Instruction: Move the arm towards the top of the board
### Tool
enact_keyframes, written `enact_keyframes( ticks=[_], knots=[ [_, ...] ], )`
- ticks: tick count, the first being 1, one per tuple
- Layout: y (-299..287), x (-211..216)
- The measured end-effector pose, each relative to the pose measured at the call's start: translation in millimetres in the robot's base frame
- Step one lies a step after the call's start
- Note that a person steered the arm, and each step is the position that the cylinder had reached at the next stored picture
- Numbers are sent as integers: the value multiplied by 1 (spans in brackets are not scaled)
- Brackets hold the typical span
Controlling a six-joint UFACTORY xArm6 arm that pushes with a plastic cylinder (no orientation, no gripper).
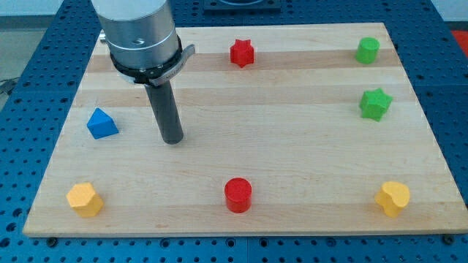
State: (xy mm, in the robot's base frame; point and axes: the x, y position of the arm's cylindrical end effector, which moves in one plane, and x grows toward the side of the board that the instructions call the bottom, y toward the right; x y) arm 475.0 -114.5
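My tip [173, 140] rests on the wooden board [292, 146] in its left half, below the arm's silver wrist [139, 33] at the view's top left. A blue triangular block [102, 124] lies to the tip's left, apart from it. A red star block [242, 52] sits near the top edge, up and right of the tip. A red cylinder [238, 195] sits near the bottom edge, down and right of the tip. The tip touches no block.
A green cylinder-like block [368, 50] sits at the top right, a green star [375, 104] below it. A yellow block [83, 199] lies at the bottom left and a yellow heart-like block [393, 199] at the bottom right. Blue perforated table surrounds the board.
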Motion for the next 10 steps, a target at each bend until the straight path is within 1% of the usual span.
enact_keyframes(
  ticks=[3,6,8,9,10],
  knots=[
    [10,0],
    [69,0],
    [131,-17],
    [151,-48],
    [164,-123]
  ],
)
